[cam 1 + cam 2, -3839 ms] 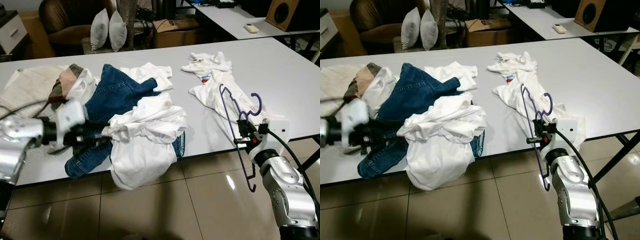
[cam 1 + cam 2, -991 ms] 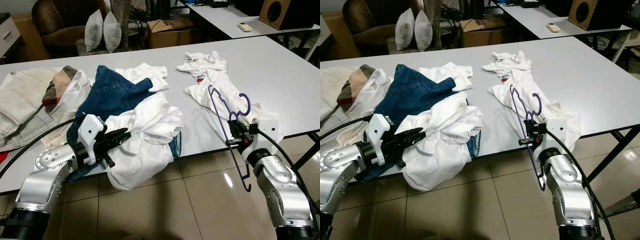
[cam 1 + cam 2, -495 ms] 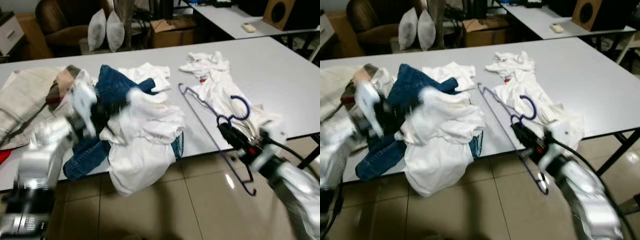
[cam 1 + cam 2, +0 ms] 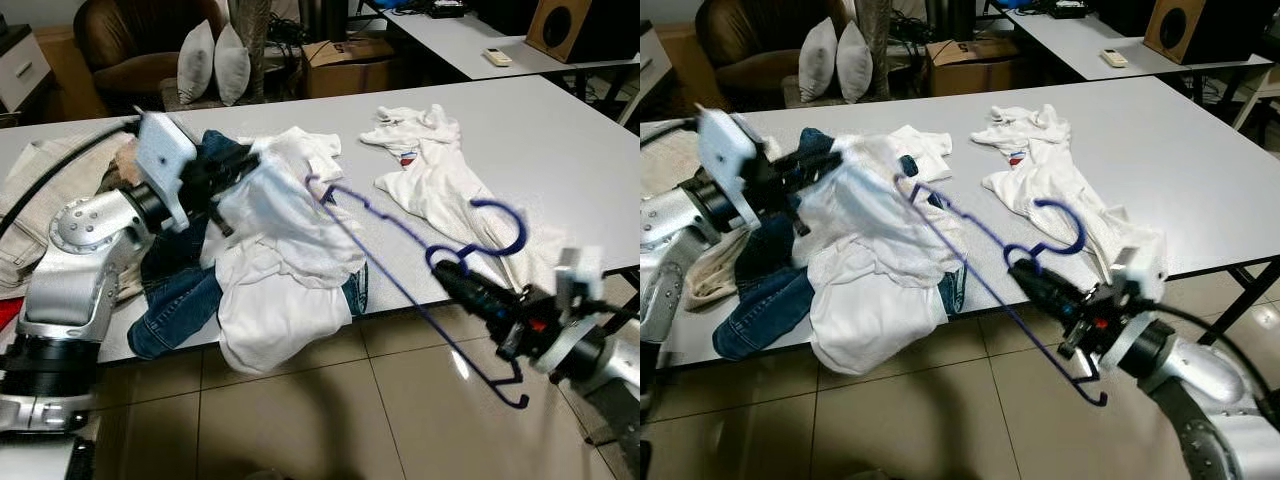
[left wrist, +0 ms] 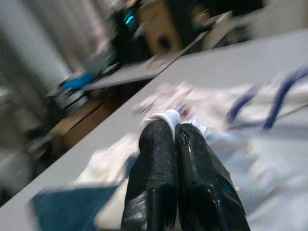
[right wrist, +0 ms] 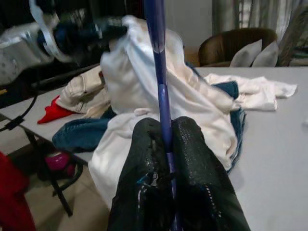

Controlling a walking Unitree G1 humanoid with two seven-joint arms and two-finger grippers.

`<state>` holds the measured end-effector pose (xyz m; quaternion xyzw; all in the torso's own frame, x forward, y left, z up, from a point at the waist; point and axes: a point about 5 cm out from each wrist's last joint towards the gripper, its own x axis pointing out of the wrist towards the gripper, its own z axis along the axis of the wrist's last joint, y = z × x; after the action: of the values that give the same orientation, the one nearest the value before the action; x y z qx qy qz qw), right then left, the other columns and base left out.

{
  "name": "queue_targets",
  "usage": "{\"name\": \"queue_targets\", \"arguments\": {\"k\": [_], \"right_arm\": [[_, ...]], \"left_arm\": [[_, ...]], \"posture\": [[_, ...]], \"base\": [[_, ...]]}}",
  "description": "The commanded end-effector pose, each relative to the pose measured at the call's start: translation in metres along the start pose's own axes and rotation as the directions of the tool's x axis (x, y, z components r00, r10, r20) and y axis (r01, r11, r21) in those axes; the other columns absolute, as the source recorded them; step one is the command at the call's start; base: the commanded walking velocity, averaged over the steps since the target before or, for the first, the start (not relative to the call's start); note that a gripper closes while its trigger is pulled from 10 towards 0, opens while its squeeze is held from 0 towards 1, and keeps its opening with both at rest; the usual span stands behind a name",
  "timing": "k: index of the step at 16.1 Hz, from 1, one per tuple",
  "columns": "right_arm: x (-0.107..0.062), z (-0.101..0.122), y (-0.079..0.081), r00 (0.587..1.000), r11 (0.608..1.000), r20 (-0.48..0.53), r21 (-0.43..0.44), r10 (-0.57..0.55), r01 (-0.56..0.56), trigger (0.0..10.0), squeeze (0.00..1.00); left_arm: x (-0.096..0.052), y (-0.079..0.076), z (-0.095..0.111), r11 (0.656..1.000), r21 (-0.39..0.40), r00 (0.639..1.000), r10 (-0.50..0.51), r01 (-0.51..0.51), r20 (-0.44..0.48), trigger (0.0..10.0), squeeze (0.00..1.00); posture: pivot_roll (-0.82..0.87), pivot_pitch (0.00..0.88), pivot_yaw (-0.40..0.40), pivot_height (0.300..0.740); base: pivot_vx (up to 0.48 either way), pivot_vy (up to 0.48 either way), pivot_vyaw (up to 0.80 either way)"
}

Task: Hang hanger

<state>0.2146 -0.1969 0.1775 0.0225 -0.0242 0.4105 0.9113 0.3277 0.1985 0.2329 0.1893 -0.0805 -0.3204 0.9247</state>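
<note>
Left eye view gives me the right gripper [image 4: 450, 277] clamped on the purple hanger [image 4: 400, 240], held tilted over the table [image 4: 560, 130] edge. My left gripper [image 4: 240, 170] pinches a white shirt [image 4: 285, 215], lifting it from the pile beside the jeans [image 4: 175, 295].

Both grippers [image 4: 455, 280] [image 4: 235, 170] clamped, arms raised.

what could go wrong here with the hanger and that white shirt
The right tool pinches the purple hanger on one thin bar, so it may twist or slip. The left tool grips only a fold of the white shirt; it could pull free. The hanger's tip nears the jeans and might snag there.
</note>
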Motion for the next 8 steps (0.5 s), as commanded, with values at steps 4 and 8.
{"name": "queue_targets", "arguments": {"k": [4,8], "right_arm": [[0.003,0.015,0.003,0.997,0.999,0.062,0.004,0.045,-0.045,10.0,0.0],[0.003,0.008,0.008,0.998,0.998,0.03,0.031,0.058,-0.059,10.0,0.0]], "left_arm": [[0.004,0.006,0.027,0.998,-0.009,0.992,-0.061,0.062,0.11,0.0,0.0],[0.007,-0.027,0.004,0.984,0.002,0.984,-0.178,0.178,0.026,0.0,0.0]], "posture": [[-0.01,0.0,0.067,0.74],[-0.01,0.0,0.068,0.74]], "base": [[0.0,0.0,0.0],[0.0,0.0,0.0]]}}
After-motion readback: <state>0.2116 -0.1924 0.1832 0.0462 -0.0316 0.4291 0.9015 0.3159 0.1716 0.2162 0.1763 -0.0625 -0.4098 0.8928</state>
